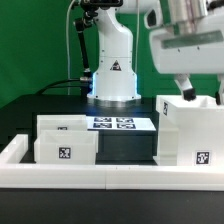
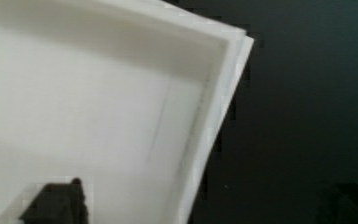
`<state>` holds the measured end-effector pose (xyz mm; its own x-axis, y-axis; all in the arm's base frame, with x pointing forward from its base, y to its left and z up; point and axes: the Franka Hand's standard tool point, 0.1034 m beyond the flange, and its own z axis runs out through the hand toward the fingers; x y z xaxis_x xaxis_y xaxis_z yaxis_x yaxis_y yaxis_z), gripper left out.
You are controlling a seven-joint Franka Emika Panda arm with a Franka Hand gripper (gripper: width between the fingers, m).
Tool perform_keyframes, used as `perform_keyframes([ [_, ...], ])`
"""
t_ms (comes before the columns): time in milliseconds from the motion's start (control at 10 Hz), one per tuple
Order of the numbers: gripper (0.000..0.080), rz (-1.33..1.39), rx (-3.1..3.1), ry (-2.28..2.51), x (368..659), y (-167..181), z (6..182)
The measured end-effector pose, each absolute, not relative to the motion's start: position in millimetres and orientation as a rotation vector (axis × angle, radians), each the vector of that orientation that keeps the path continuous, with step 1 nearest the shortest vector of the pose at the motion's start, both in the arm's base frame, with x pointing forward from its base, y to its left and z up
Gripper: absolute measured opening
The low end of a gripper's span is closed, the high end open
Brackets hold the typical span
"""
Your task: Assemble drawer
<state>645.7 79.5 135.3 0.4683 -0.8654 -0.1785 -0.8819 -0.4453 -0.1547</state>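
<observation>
The drawer's large white casing (image 1: 188, 132) stands at the exterior view's right, with a marker tag low on its front. Two low white boxes (image 1: 64, 147) sit close together at the left, one behind the other. My gripper (image 1: 200, 94) hangs just above the casing's top, and its jaws are open. In the wrist view the open white inside of the casing (image 2: 87, 100) fills most of the picture. Its edge runs between the two dark fingertips (image 2: 55, 202) of the gripper (image 2: 202, 206), and neither fingertip touches it.
The marker board (image 1: 112, 124) lies flat between the boxes and the casing. A long low white rail (image 1: 110, 180) runs along the table's front. The white robot base (image 1: 113, 75) stands behind the marker board, with cables to its left.
</observation>
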Motion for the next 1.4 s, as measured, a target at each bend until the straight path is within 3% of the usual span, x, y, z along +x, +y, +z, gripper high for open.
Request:
perform_keyframes([
  [400, 0.0649, 0.092, -2.554, 1.399, 645.8, 76.8, 134.7],
  [900, 0.0649, 0.006, -2.923, 0.480, 642.1, 55.0, 138.7],
  [1300, 0.0649, -0.014, -2.955, 0.224, 640.6, 50.1, 137.0],
  [1400, 0.0649, -0.030, -2.968, 0.144, 637.7, 28.2, 136.8],
])
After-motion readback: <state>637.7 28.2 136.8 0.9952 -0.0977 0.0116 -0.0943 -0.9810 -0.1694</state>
